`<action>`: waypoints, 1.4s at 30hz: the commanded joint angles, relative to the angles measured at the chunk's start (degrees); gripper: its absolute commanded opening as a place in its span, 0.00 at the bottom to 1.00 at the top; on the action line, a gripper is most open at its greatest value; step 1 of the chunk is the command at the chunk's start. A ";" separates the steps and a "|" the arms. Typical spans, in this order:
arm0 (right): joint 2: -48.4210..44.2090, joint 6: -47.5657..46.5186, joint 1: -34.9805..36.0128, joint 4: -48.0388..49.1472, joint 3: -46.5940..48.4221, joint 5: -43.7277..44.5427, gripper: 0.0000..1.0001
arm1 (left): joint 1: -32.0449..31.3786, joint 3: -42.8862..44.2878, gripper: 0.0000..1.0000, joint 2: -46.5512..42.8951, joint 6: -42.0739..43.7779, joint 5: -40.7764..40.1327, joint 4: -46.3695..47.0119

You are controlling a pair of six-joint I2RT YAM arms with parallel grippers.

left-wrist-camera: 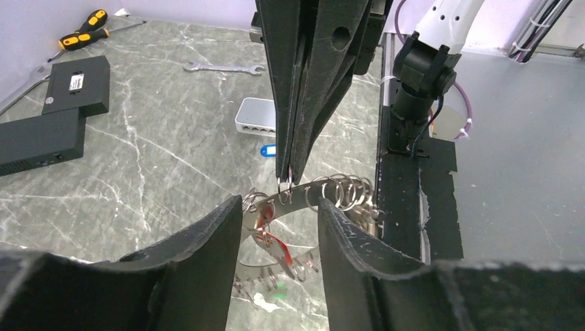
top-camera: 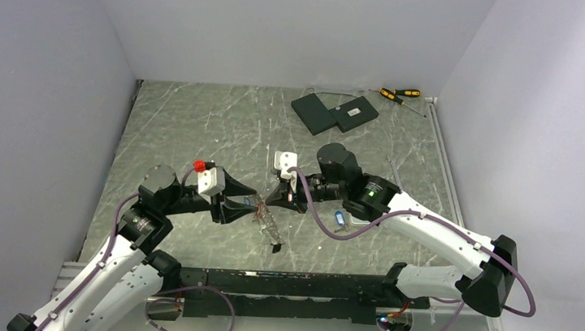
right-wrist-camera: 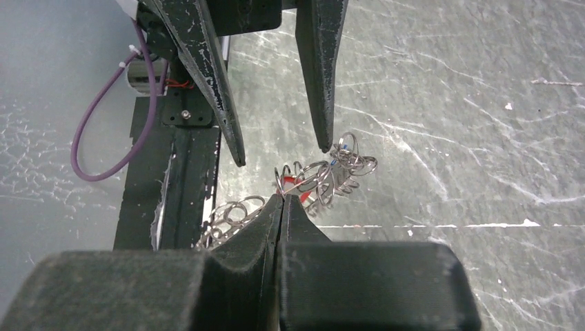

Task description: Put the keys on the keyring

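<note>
Now we have both arms meeting high over the middle of the table (top-camera: 199,129). Our right gripper (right-wrist-camera: 281,198) is pinched fully shut on a loop of the keyring (right-wrist-camera: 324,176). We judge that this lifts that end so the cluster of small rings and grey keys hangs where it can be worked on. The rest droops toward the near side. Our left gripper (right-wrist-camera: 281,155) faces it with fingers about half spread and holds nothing. One fingertip (right-wrist-camera: 323,138) touches the rings and the other stands apart, which we read as a stance ready to take a hold on the ring. A red tag (left-wrist-camera: 274,243) shows among the rings. A blue key (top-camera: 339,217) lies loose on the table to the right, beside the right arm, not yet threaded.
</note>
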 commanded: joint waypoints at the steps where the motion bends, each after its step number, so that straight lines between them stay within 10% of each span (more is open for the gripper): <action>1: 0.05 -1.11 0.18 1.20 4.13 -0.37 0.00 | -0.87 2.00 0.46 0.92 2.16 0.38 -0.47; 23: 1.59 -0.39 0.72 2.32 4.40 -1.42 0.00 | -1.96 2.47 0.27 4.01 2.34 1.47 -0.56; 29: 1.69 -0.53 0.72 2.38 4.22 -1.69 0.00 | -2.03 2.52 0.01 3.64 3.14 0.67 -0.87; 34: 0.83 0.44 0.72 3.68 3.00 -0.76 0.00 | -2.05 4.13 0.00 2.20 4.93 -1.94 -4.18; 42: -0.70 2.55 0.65 8.21 0.46 -1.27 0.41 | -1.71 3.93 0.00 -0.63 4.82 -2.96 -3.63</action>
